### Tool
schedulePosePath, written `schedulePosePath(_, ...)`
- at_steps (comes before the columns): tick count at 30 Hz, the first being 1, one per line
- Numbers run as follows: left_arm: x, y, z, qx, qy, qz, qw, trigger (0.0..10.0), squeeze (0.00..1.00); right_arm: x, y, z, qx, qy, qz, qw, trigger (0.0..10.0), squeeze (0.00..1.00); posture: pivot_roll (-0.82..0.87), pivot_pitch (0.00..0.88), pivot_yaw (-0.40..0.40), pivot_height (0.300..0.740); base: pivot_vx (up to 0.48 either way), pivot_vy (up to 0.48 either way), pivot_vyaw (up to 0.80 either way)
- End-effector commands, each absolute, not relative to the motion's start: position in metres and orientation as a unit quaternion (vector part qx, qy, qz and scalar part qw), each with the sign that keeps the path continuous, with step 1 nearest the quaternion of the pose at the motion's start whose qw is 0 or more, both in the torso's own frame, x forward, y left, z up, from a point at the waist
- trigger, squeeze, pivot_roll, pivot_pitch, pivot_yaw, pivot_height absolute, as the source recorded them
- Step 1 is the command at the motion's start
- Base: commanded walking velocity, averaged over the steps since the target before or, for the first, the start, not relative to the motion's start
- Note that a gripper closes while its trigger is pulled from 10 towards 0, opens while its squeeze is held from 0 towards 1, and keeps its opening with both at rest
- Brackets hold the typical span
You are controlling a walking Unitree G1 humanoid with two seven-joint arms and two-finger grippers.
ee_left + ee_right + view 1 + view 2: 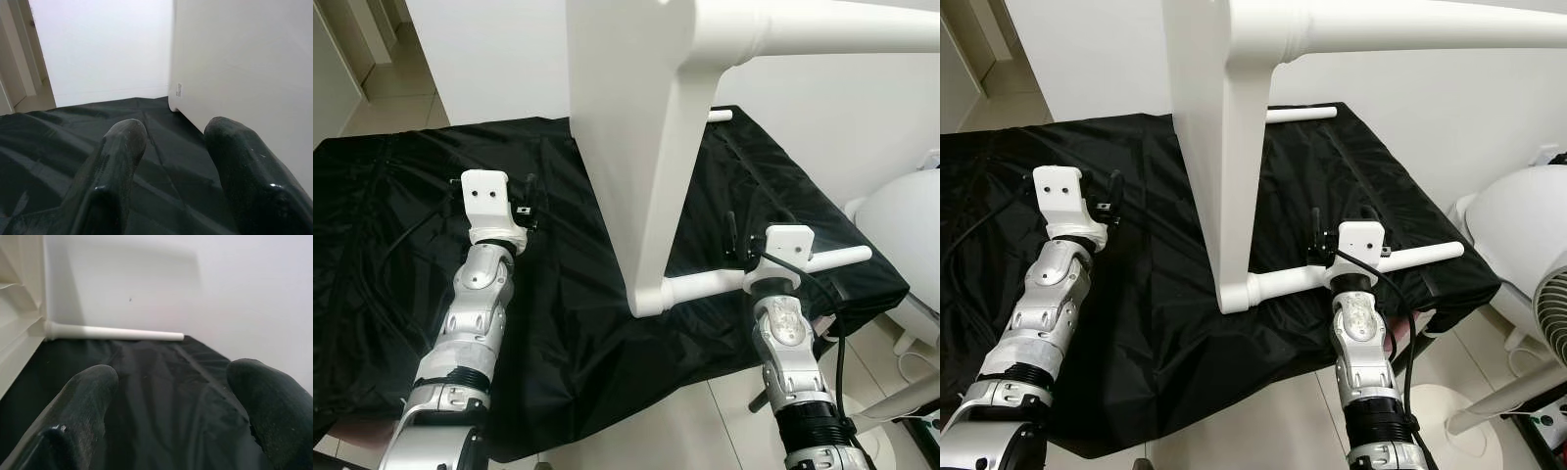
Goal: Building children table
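Standing on its edge on the black cloth, the white table is seen with round legs jutting sideways, between the left gripper and right gripper, both spread and empty.

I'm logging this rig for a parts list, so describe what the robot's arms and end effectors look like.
Both arms are silver segmented metal with black ribbed collars near the lower joints. Each wrist carries a white blocky mount; the left one shows two small holes. The left end effector and the right end effector have two long, rounded black fingers. Black cables run along both arms, looping beside the right forearm.
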State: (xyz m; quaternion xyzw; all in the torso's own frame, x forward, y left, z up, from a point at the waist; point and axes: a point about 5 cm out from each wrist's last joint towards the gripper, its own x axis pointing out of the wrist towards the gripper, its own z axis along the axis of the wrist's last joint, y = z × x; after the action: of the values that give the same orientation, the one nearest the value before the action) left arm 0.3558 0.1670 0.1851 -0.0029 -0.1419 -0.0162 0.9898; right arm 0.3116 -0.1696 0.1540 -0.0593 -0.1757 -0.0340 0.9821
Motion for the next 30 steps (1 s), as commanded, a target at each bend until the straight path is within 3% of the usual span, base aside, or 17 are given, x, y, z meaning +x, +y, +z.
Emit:
schedulePosePath(1, 0.355, 0.167, 0.185, 0.008, -0.139, -0.045, 0.989, 10.0, 0.0, 0.311, -0.165, 0.148, -0.062, -0.166, -0.02, 0.984, 10.0, 0.0, 0.06, 0.044, 0.032, 0.74, 0.0, 0.0, 0.0)
schedulePosePath(11, 0.344, 0.187, 0.173, 0.039, -0.121, -0.011, 0.992, 10.0, 0.0, 0.307, -0.148, 0.131, -0.022, -0.11, 0.043, 0.993, 10.0, 0.0, 0.08, 0.064, -0.052, 0.74, 0.0, 0.0, 0.0)
schedulePosePath(16, 0.341, 0.189, 0.173, 0.041, -0.116, -0.022, 0.992, 10.0, 0.0, 0.303, -0.139, 0.123, -0.003, -0.08, 0.067, 0.995, 10.0, 0.0, 0.09, 0.068, -0.056, 0.74, 0.0, 0.0, 0.0)
schedulePosePath(23, 0.326, 0.167, 0.167, 0.067, -0.105, -0.105, 0.987, 10.0, 0.0, 0.304, -0.121, 0.119, 0.037, -0.049, 0.126, 0.99, 10.0, 0.0, 0.11, 0.08, -0.041, 0.74, 0.0, 0.0, 0.0)
schedulePosePath(30, 0.324, 0.175, 0.168, 0.069, -0.101, -0.092, 0.988, 10.0, 0.0, 0.296, -0.1, 0.114, 0.052, -0.025, 0.194, 0.979, 10.0, 0.0, 0.11, 0.085, -0.039, 0.74, 0.0, 0.0, 0.0)
